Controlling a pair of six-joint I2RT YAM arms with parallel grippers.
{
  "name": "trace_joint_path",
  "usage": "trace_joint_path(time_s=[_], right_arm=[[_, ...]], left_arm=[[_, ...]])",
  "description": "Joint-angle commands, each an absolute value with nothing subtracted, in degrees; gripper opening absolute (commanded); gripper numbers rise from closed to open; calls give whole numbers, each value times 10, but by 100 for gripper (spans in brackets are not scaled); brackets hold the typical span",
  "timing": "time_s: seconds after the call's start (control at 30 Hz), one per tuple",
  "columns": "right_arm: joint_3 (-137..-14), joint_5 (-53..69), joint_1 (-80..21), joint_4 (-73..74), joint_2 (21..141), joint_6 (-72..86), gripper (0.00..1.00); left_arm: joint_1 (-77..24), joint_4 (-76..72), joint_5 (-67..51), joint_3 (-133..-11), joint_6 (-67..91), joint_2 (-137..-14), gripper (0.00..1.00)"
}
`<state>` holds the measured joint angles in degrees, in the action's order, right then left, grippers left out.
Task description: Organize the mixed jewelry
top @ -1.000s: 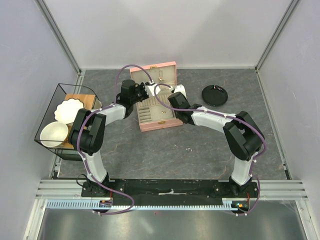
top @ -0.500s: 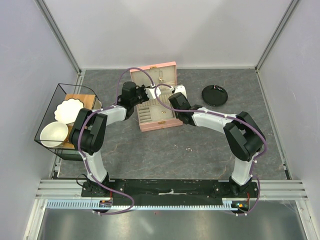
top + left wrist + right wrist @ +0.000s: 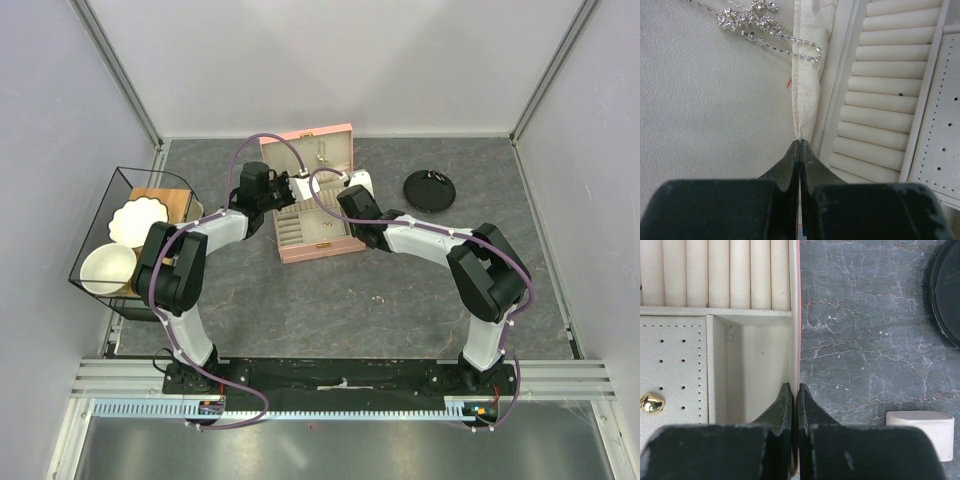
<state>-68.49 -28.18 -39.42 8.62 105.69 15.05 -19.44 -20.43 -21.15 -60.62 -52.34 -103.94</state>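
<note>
The pink jewelry box [image 3: 312, 248] lies open, its lid up at the back. My left gripper [image 3: 799, 145] is shut on the edge of the cream fabric pocket [image 3: 810, 65] in the lid lining. A sparkly silver chain [image 3: 765, 32] lies across the lining and pocket. My right gripper [image 3: 795, 390] is shut on the box's right wall [image 3: 796, 315]. A gold stud [image 3: 651, 403] sits in the perforated earring panel. Ring rolls [image 3: 880, 90] are bare. Tiny pale pieces lie on the table in front of the box.
A round black disc [image 3: 429, 189] lies right of the box, also in the right wrist view [image 3: 947, 295]. A small beige pad [image 3: 920, 430] sits on the table beside the box. A black wire basket [image 3: 98, 222] with white bowls stands at the left.
The left arm's wrist has shifted slightly at the lid. The right arm and the box have not visibly moved.
</note>
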Motion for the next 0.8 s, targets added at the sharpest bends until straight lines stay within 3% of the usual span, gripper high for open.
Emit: trace_joint_path(time_s=[0.0, 0.77], right_arm=[[-676, -273, -410, 102, 1053, 153, 0], [-689, -279, -417, 106, 1065, 154, 0]], left_arm=[[-198, -141, -282, -605, -526, -1019, 2], [-207, -88, -294, -617, -541, -1020, 2]])
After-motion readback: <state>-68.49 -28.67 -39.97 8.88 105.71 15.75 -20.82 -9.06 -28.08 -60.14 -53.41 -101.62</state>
